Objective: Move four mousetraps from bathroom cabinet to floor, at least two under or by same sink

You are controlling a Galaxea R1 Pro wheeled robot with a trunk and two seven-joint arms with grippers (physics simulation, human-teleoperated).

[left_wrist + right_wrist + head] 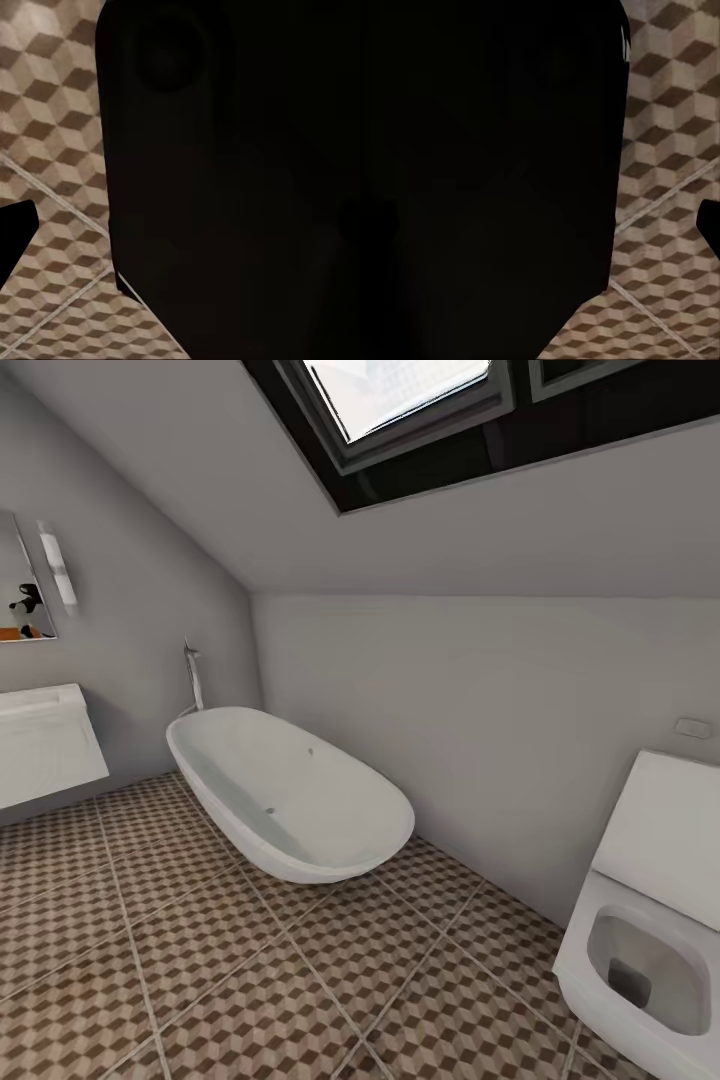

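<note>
Where the head camera looks, the bathroom floor (300,980) spreads out in big square tiles with a brown, beige and white cube pattern and thin pale lines between them. A white oval bathtub (290,795) stands on these tiles near the far corner, close to the grey wall (480,720). A thin chrome tap (193,675) rises just behind the tub's far end. At the left edge sits part of the white sink (40,745), hung on the wall above the floor. Over it is a mirror (22,585) with a long white lamp (57,565) beside it. At the right edge is a square white toilet (650,930) with its bowl open to view, and a small white switch (692,727) is on the wall above it. Up high, a slanted window (400,395) is set in the sloping ceiling.

From the left wrist camera, a big dark shape (232,187) blocks most of the picture, with the cube tiles beside it and a small black tip (13,232) at one edge. I cannot tell if the left claw is wide or narrow. From the right wrist camera, another big dark shape (487,180) covers most of the picture, with tiles beside it and a small dark tip (711,225) at the edge. I cannot tell how the right claw stands either.
</note>
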